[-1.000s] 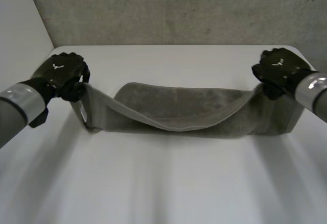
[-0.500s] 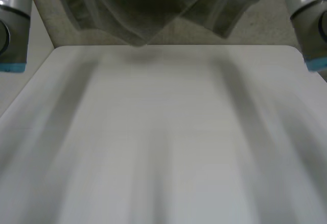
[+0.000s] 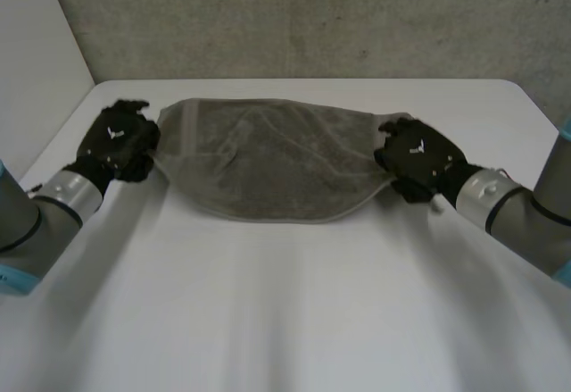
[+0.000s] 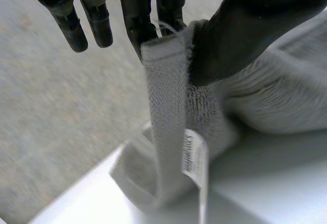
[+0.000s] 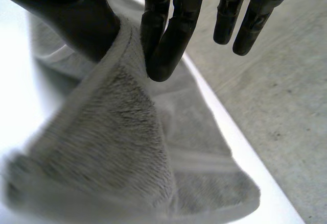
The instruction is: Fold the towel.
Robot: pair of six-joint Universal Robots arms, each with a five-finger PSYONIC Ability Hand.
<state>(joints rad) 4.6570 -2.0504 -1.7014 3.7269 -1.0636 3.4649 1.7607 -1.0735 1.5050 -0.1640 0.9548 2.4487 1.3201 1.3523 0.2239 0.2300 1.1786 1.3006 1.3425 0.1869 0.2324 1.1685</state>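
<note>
Left hand [image 3: 114, 142]: fingers [image 4: 134, 15] and thumb [image 4: 240, 35] pinch hemmed edge of towel [image 3: 268, 155] at its left end; small white label [image 4: 194, 156] hangs below grip. Right hand [image 3: 419, 154]: fingers [image 5: 166, 45] and thumb [image 5: 71, 15] pinch right end, terry pile bunched beneath thumb. Towel grey, thick, looped texture, near edge rounded, lying spread on smooth white surface [image 3: 285, 303] between hands, toward far side. Gripped ends raised slightly off surface.

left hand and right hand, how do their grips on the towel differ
The left hand pinches the towel at its left end, the right hand at its right end. In the wrist views the left hand holds a flat woven hem with a label hanging below; the right hand holds fluffy pile. Both pinch the cloth between thumb and fingers, other fingers straight.
</note>
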